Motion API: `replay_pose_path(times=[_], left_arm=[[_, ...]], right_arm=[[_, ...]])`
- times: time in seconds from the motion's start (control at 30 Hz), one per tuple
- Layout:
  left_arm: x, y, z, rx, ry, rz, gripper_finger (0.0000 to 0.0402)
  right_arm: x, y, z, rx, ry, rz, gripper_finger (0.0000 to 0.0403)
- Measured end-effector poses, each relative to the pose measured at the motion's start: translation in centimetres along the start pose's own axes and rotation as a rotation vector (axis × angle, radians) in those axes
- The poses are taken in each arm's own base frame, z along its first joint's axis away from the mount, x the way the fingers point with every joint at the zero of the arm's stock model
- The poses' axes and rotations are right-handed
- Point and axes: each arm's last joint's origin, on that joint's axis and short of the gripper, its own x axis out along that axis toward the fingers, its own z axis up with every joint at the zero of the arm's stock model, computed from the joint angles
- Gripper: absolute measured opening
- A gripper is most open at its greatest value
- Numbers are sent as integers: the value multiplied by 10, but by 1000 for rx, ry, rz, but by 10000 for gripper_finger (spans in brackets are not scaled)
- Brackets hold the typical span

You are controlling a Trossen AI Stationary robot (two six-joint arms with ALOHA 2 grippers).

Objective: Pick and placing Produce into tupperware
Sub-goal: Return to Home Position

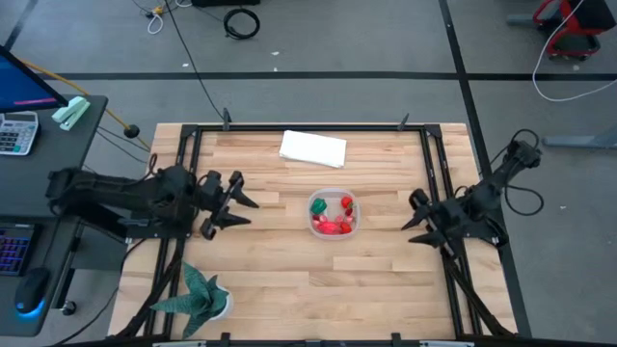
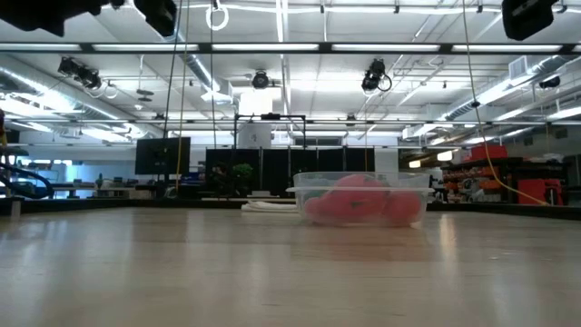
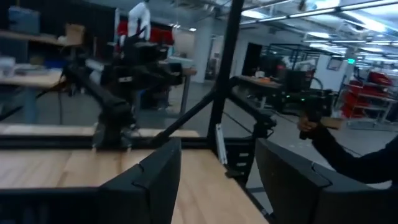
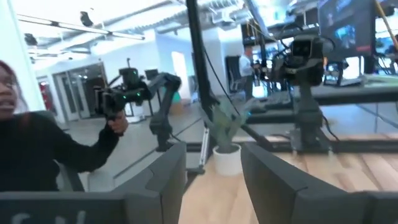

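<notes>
Clear plastic tupperware point(image 1: 310, 220) sits mid-worktop point(image 1: 289, 280) with the red and green produce point(image 1: 335, 226) inside. Left jaws and right jaws are both released and empty, parked at the far left and right. Only risk I see: an arm heading home clips the light tupperware and slides it.

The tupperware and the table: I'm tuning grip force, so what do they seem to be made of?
The tupperware looks like thin clear plastic, glossy: the red produce shows through its wall. The table looks like pale wood in jointed strips, with a smooth, slightly shiny finish; whether it is solid wood or veneer cannot be told.
</notes>
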Motion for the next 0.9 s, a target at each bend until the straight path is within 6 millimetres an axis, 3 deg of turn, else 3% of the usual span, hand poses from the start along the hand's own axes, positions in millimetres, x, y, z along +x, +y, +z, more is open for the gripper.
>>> replay_pose_path(times=[0.33, 0.67, 0.9], left_arm=[[-7, 20, -13, -26, 58, 106, 217], [-16, 24, -36, -40, 11, 116, 209], [-24, 23, -64, -55, 55, 149, 212]], right_arm=[[2, -11, -11, 22, 72, -90, 162], [-4, -20, -58, 73, 19, -92, 162], [-4, -21, -59, 44, 21, -103, 162]])
